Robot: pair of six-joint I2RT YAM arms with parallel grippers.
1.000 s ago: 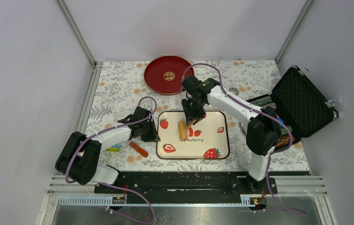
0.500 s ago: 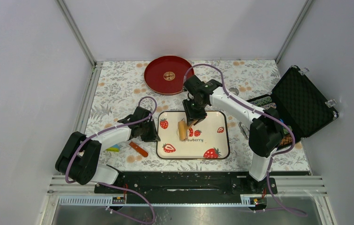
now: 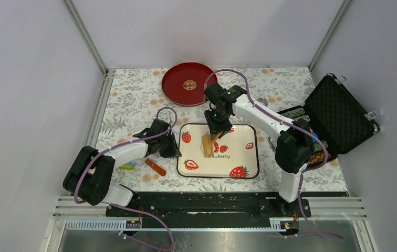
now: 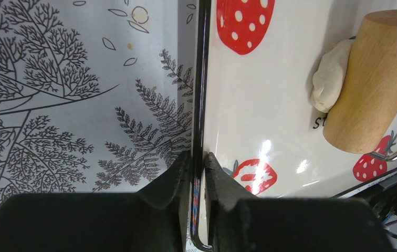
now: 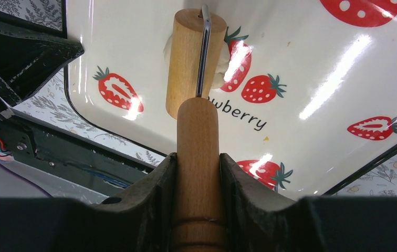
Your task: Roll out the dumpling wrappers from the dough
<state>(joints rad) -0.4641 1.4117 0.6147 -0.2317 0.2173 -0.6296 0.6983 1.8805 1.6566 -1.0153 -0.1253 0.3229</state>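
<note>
Overhead view first: I see the strawberry tray (image 3: 196, 149) lying on the flowered bench (image 3: 133, 100), with the rolling pin (image 3: 206, 144) standing on its left half. The right claw (image 3: 216, 126) sits just behind the pin, and the left claw (image 3: 174, 152) is at the tray's left edge. A red plate (image 3: 175, 92) lies at the far side of the bench, an open black case (image 3: 338, 113) is off to the right, and a small orange stick (image 3: 155, 167) lies near the left arm. From the left wrist, I see the left claw (image 4: 197, 160) pinched together on the tray's (image 4: 259, 79) dark rim. Further in, the dough (image 4: 330, 79) is a pale lump resting on the tray and pressed against the side of the pin's wooden roller (image 4: 377, 79). From the right wrist, the right claw (image 5: 198, 157) is clamped on the pin's wooden handle (image 5: 197, 131). The roller (image 5: 188, 58) lies lengthwise ahead, with the dough (image 5: 220, 73) peeking out from beyond it on the tray (image 5: 301, 52).
</note>
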